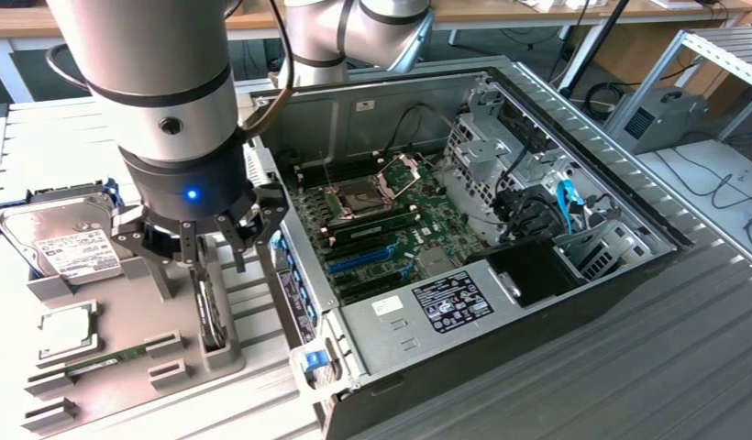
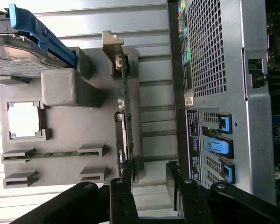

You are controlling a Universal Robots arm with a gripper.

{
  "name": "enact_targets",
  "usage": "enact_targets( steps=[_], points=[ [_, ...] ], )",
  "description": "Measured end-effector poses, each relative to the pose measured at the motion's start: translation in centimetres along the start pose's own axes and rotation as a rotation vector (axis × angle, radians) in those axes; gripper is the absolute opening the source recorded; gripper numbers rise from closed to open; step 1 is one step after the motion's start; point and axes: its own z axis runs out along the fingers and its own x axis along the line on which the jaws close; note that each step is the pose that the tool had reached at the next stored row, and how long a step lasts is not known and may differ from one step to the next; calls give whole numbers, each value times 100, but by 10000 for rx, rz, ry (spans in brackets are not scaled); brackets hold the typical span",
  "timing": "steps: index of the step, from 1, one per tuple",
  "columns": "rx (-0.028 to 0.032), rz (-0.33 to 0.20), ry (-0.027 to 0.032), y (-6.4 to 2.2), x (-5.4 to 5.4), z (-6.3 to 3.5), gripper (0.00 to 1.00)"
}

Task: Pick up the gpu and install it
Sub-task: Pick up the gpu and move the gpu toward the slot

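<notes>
The gpu (image 1: 208, 307) stands on edge in a slot of the grey parts tray (image 1: 138, 307), just beside the open computer case (image 1: 572, 302). In the wrist view the gpu (image 2: 126, 107) appears edge-on as a thin green board, with its silver bracket (image 2: 113, 46) at the far end. My gripper (image 1: 229, 240) hangs directly above the card, open and holding nothing. Seen from the wrist, the gripper (image 2: 148, 184) has the card's near end level with one black finger (image 2: 121, 186), not centred in the gap. The motherboard (image 1: 389, 229) lies exposed inside the case, with blue slots (image 1: 358, 258).
On the tray (image 2: 88, 135) sit a silver hard drive (image 1: 64, 240) (image 2: 23, 58), a square processor (image 1: 68, 330) (image 2: 24, 120) and a narrow RAM stick (image 1: 107, 357) (image 2: 51, 154). The case's rear panel (image 2: 214, 93) rises close beside the gpu. Cables and drive bays crowd the case's far side (image 1: 547, 202).
</notes>
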Motion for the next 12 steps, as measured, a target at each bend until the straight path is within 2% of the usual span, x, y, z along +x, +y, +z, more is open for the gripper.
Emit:
enact_targets(
  steps=[12],
  points=[
    [-2, 0, -2, -2, 7, 40, 42]
  ],
)
